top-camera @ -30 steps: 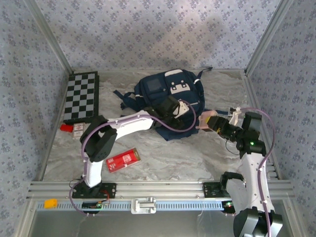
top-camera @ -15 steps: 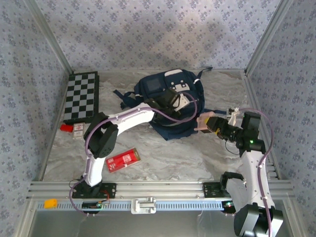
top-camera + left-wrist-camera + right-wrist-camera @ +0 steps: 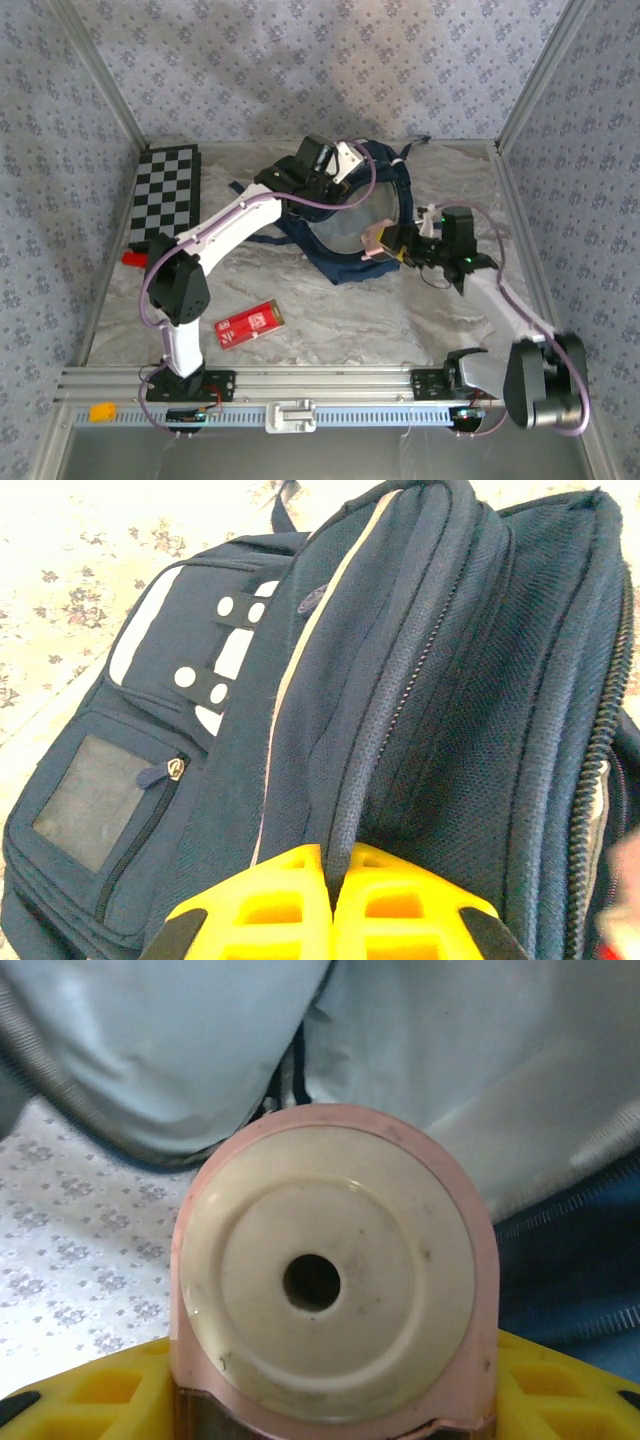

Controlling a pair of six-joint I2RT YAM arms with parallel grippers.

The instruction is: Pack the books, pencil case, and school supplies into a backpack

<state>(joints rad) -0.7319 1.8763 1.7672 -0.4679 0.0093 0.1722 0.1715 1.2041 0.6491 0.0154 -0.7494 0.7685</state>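
Observation:
The navy backpack (image 3: 392, 205) lies at the back middle of the table, its mouth pulled open so the pale lining (image 3: 150, 1050) shows. My left gripper (image 3: 322, 166) is shut on a fold of the backpack's zipper edge (image 3: 385, 730), pinched between the yellow fingers (image 3: 270, 905), and holds it up at the far side. My right gripper (image 3: 395, 246) is shut on a pink and cream round tape dispenser (image 3: 320, 1280) at the backpack's mouth. The red pencil case (image 3: 251, 322) lies flat on the table near the left arm. The books are out of view.
A black-and-white chequered board (image 3: 165, 195) lies at the back left. A tiny red block (image 3: 133, 258) and a small box (image 3: 160, 262) sit near its front edge. Patterned walls close in the table on three sides.
My left gripper closed on the backpack's edge and lifted it toward the back, opening the mouth. My right arm carried the tape dispenser leftward to the opening.

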